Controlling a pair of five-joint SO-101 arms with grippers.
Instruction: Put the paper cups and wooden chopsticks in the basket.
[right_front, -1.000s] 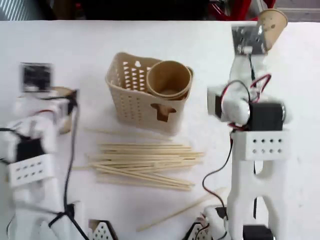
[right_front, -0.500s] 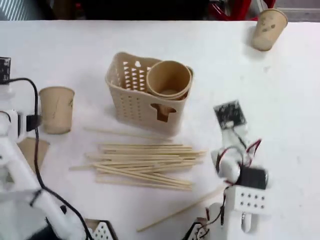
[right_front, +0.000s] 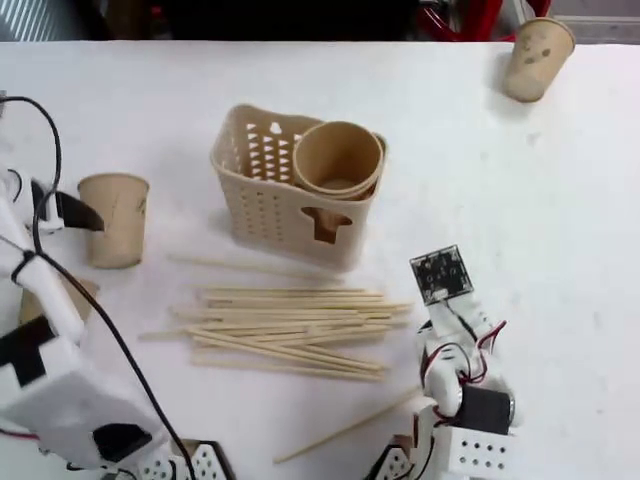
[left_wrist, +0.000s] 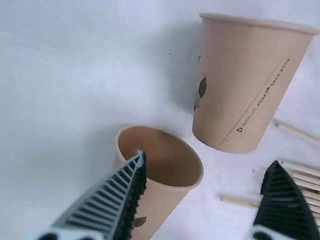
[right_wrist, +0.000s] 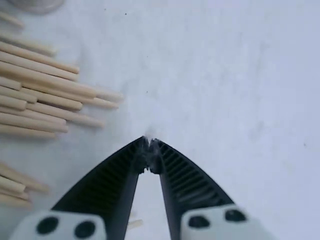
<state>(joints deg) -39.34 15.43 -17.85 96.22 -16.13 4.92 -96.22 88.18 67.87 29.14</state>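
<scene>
Jaws wide apart on the left gripper (left_wrist: 207, 162) at the frame's left edge, hanging over a paper cup (left_wrist: 160, 167), second cup (left_wrist: 245, 80) just beyond. Mid-frame below the basket (right_front: 260, 205), wooden chopsticks (right_front: 290, 330) lying left-to-right. Lower right, pinched shut on nothing, right gripper (right_wrist: 148, 142) just beside their right-hand tips.

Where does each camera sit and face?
High view: fixed above the table, looking down on basket, chopsticks, cups, left arm and right arm.
Left wrist view: on the left arm, facing two cups past the open left tool.
Right wrist view: on the right arm, facing table and chopstick ends past the shut right tool.
Shared: high and right wrist views both show the chopsticks.
</scene>
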